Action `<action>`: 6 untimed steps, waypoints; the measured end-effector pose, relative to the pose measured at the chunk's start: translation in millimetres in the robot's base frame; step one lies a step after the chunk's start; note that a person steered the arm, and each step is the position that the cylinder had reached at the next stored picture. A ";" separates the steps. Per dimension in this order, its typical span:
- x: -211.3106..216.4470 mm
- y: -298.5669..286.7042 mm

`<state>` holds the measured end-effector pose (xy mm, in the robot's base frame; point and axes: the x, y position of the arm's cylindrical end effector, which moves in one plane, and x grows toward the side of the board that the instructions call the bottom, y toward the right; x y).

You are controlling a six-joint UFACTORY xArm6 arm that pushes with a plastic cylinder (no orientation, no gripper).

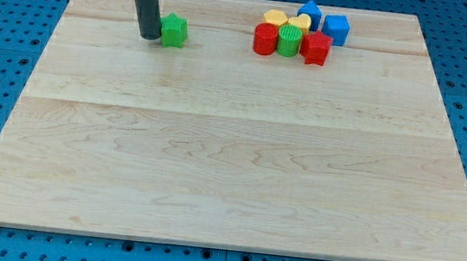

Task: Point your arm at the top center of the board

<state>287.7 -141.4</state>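
My tip (pixel 150 35) sits touching the green block (pixel 174 31) on its left side, upper left of the tabletop (pixel 230 165); top center lies to the view's right, past that block; no claw fitted.

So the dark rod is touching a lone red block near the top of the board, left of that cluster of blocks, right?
Not quite: the lone block is green, not red. The camera view shows my tip right against its left side, near the top of the board, left of the cluster.
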 end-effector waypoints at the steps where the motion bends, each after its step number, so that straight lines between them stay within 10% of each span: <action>1: -14.6 6.3; 3: -1.0 6.3; 6: -96.1 36.0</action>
